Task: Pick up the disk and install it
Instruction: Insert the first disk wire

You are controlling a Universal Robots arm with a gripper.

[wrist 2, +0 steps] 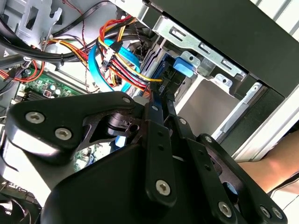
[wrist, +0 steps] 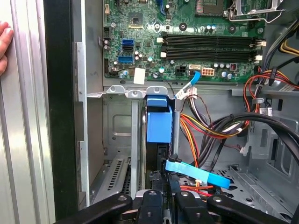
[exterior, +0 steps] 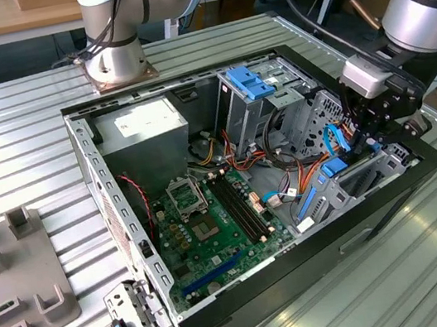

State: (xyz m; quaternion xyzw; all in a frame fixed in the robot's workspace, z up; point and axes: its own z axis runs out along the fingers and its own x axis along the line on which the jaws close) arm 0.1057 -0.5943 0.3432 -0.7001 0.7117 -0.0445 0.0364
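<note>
The disk (wrist: pixel 158 123) is seen on edge inside the metal bay (wrist: pixel 117 135) at the case (exterior: pixel 248 289) front, blue rail outward. The gripper (wrist: pixel 163 198) is closed on its end. Insertion is judged well advanced; full seating cannot be confirmed

We found no text that could be read. A white label (exterior: pixel 141 123) sat on the grey box (exterior: pixel 148 146) in the upper left of the exterior view, but its print was too small for us to make out.
</note>
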